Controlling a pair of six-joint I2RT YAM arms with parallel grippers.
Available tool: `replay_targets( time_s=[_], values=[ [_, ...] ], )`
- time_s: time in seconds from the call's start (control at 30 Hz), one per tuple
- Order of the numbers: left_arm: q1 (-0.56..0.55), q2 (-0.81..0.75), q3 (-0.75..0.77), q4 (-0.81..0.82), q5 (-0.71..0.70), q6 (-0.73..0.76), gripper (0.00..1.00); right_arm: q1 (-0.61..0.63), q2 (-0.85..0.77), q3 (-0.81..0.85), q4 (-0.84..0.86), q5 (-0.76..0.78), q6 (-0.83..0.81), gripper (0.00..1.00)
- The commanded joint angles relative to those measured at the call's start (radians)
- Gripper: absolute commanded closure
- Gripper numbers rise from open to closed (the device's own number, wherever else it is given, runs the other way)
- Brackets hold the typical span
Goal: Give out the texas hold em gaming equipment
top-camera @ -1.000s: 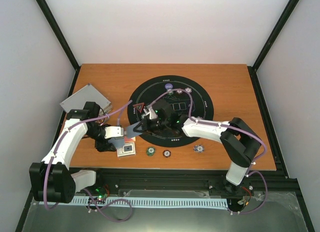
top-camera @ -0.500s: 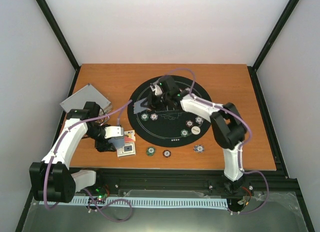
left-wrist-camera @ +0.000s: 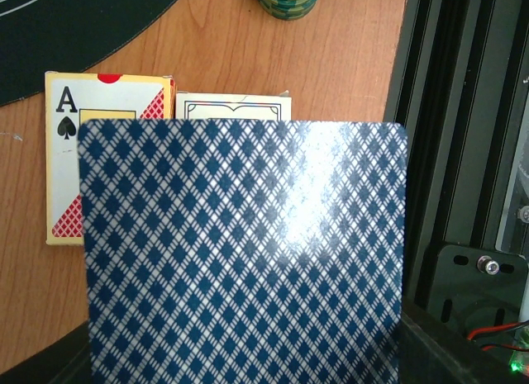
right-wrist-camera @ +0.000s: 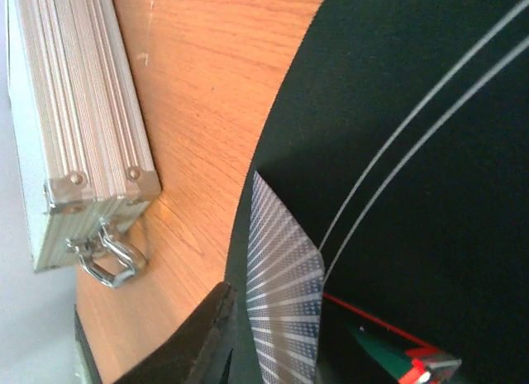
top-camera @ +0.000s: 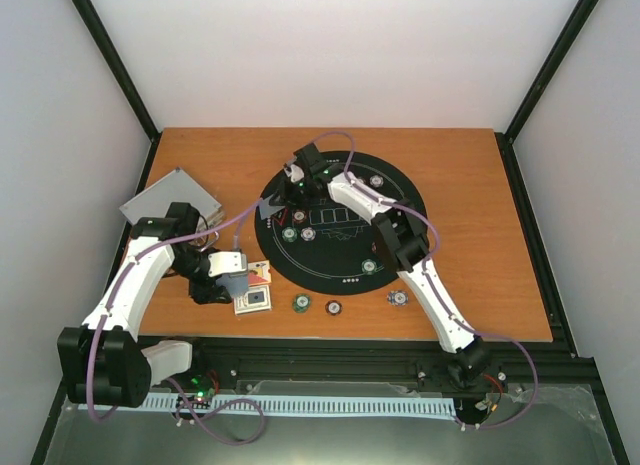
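Status: my left hand (top-camera: pixel 237 275) holds a blue-backed card (left-wrist-camera: pixel 244 252); my right hand (top-camera: pixel 296 175) is at the far left rim of the black mat (top-camera: pixel 320 270).

The left hand is spread wide around its card, above a card box (left-wrist-camera: pixel 107 103) at the near left of the desk (top-camera: pixel 480 285). At the right hand a patterned card (right-wrist-camera: pixel 285 277) slants onto the mat, with the silver case (right-wrist-camera: pixel 74 111) to its left; I cannot tell whether that hand grips it. Chips (top-camera: pixel 289 233) sit on the mat, and other chips (top-camera: pixel 333 307) lie along the near desk edge.
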Motion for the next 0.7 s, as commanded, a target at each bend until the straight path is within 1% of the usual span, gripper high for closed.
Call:
replay_targets(
  time_s=[0.0,0.17,0.2,0.27,0.37,0.43,0.53,0.67],
  values=[
    [-0.003,-0.017,0.034,-0.03,0.02,-0.011,0.99,-0.015,-0.028,0.048,-0.093,0.026,-0.031,0.75],
    [-0.003,-0.017,0.032,-0.029,0.03,-0.015,0.99,-0.033,-0.1,0.0,-0.142,0.064,-0.078,0.65],
    [-0.003,-0.017,0.032,-0.029,0.028,-0.017,0.99,-0.035,-0.125,-0.016,-0.143,0.07,-0.085,0.62],
    [-0.003,-0.018,0.028,-0.031,0.022,-0.015,0.99,-0.038,-0.172,-0.049,-0.152,0.088,-0.1,0.49],
    [-0.002,-0.023,0.025,-0.03,0.015,-0.015,0.99,-0.04,-0.249,-0.109,-0.178,0.125,-0.132,0.44],
    [-0.002,-0.025,0.026,-0.031,0.019,-0.015,0.99,-0.039,-0.334,-0.255,-0.122,0.118,-0.118,0.43],
    [-0.003,-0.024,0.03,-0.031,0.025,-0.02,0.99,-0.022,-0.499,-0.518,0.053,0.078,-0.055,0.41],
    [-0.003,-0.009,0.039,-0.03,0.029,-0.023,0.99,0.042,-0.708,-0.862,0.311,0.024,0.053,0.39]
  ],
)
